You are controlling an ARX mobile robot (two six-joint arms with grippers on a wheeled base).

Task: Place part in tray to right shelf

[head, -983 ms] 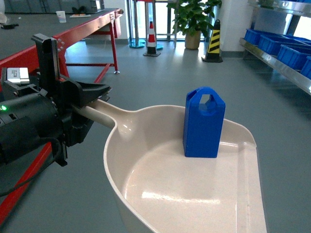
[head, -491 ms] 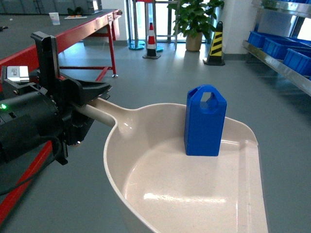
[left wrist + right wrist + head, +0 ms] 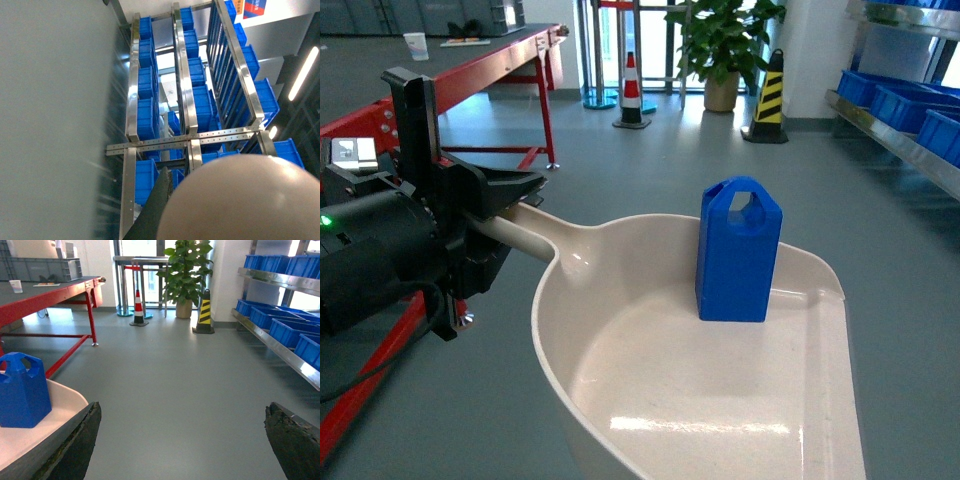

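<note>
Seen from the head camera as a wide cream tray (image 3: 720, 400) filling the lower middle, carried above the grey floor (image 3: 620, 160), with its long handle running up-left into the left gripper (image 3: 505, 195). Closed down on that handle, the black fingers (image 3: 515, 185) pressing on it from both sides. Standing upright on the tray floor near the right wall, the blue part (image 3: 738, 255), with its pierced peak on top. Only in the left wrist camera: a steel rack (image 3: 185, 100) loaded with blue crates (image 3: 147, 85), turned on its side in the picture, and the rounded underside of the tray (image 3: 240, 200) covering the lower right corner; no part visible there. Only in the right wrist camera: the two dark fingers (image 3: 75, 445) of the right gripper (image 3: 182, 440) set wide apart with nothing between them, the left one just beside the tray edge (image 3: 50, 440); contact there not possible to judge. Also there, the part (image 3: 22, 390) at far left, a red bench (image 3: 45, 300), a potted plant (image 3: 185, 270), and low shelves with blue crates (image 3: 280, 325) on the right.
</note>
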